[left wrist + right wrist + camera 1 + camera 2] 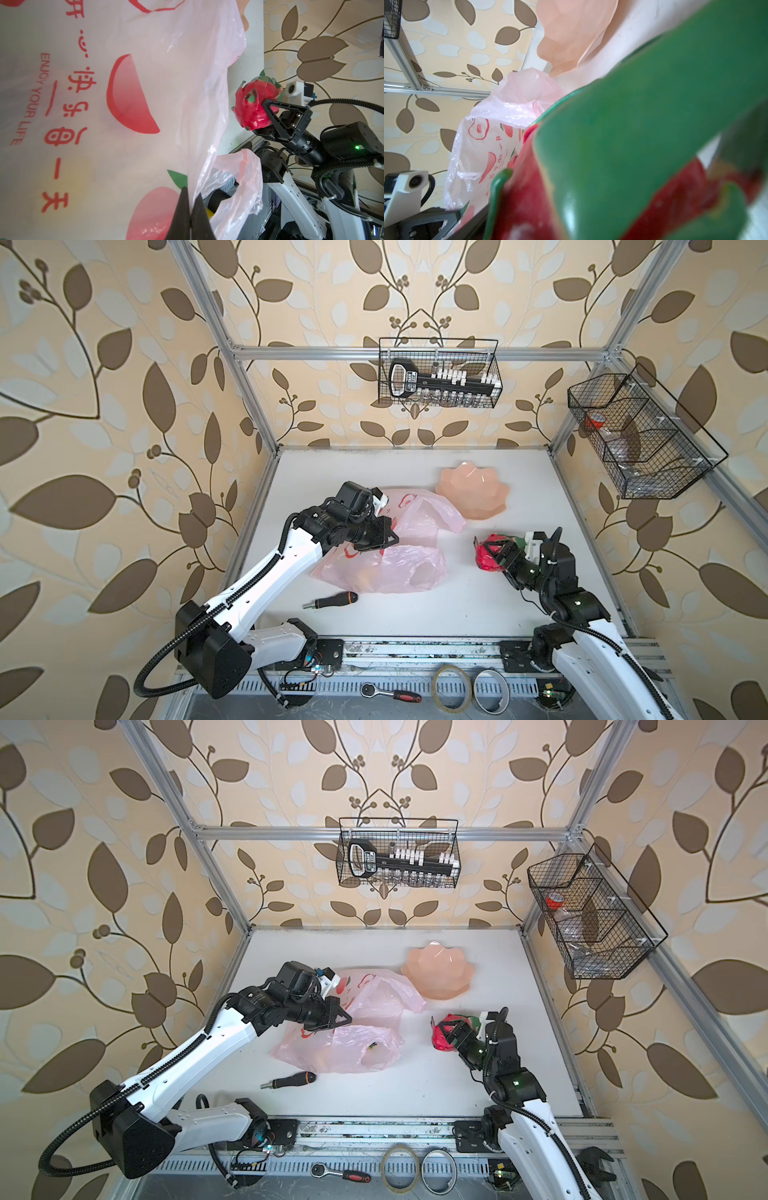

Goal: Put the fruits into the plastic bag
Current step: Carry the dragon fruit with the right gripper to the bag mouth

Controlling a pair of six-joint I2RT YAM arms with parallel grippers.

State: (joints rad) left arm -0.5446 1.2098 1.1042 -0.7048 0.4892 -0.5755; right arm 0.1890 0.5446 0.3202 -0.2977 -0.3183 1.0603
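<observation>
The left pincer [190, 209] is closed, pinching an edge of the bag [390, 570]. The right pincer [259, 118] grips the dragon fruit [249, 104] (near the bag).

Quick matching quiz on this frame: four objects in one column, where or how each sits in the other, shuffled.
1 dragon fruit
2 plastic bag
3 plate
4 screwdriver

A pinched by the shut left gripper
B loose on the table, near side of the bag
C held in the right gripper
D untouched, far side of the bag

Pairs: 1-C, 2-A, 3-D, 4-B
</observation>
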